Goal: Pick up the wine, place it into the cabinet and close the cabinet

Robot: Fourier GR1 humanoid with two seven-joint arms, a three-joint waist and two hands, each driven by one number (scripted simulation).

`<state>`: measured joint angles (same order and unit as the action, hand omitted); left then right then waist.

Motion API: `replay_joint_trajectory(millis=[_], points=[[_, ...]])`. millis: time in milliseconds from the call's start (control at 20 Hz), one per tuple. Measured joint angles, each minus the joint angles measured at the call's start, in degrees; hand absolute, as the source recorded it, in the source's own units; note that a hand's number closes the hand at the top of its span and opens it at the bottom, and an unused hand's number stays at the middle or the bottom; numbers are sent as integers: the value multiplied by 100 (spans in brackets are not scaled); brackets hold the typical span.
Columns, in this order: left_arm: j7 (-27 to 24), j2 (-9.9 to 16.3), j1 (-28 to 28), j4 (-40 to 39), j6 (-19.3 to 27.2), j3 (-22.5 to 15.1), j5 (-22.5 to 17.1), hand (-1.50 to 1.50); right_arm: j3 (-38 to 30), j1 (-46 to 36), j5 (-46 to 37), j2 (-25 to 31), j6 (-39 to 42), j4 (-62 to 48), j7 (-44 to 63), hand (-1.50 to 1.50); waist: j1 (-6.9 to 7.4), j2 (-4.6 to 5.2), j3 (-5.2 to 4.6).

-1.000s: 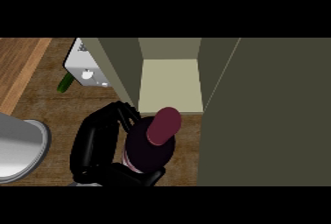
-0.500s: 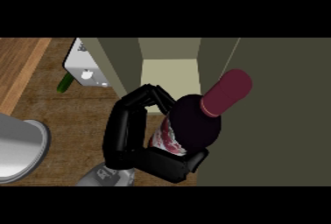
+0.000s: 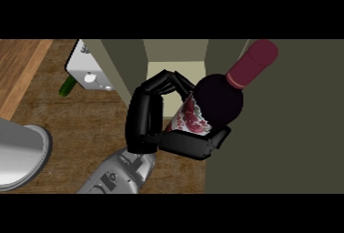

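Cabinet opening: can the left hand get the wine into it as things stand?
Probably yes. The cabinet stands open just beyond the left hand, with nothing in between. The wine leans toward the door panel, so it may need righting.

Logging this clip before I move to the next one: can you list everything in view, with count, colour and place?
wine bottle: one, dark with maroon cap and red-white label, held at the cabinet opening, centre right
cabinet: one, olive-grey, pale inside, top centre to right, door open
counter: one, brown wood, left half
metal vessel: one, silver-grey, lower left edge, cut off
white appliance: one, white with round knob, upper left by the cabinet's side
green item: one, green, beside the white appliance, kind unclear
hand: one, black, curled round the bottle, on a grey forearm; which arm is unclear
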<state>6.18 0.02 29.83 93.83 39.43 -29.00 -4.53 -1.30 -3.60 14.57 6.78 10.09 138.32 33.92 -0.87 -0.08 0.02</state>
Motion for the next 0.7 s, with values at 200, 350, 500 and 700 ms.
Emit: replay_joint_trajectory(millis=[200,350,500,700], points=[[-279,0,126,-354,237,-117,-187,150,-66,-100,11,50,-7,-13,56,-150,1,3,-2],[-536,0,110,-539,288,-83,-424,150,-14,-36,6,29,-11,7,39,-150,-4,4,-2],[-921,0,122,-789,346,-81,-781,150,66,-149,-9,30,-86,11,127,-150,-13,7,-4],[-1421,0,64,-1050,449,-133,-1186,150,-27,-211,-4,75,-116,8,178,-150,-18,7,-4]])
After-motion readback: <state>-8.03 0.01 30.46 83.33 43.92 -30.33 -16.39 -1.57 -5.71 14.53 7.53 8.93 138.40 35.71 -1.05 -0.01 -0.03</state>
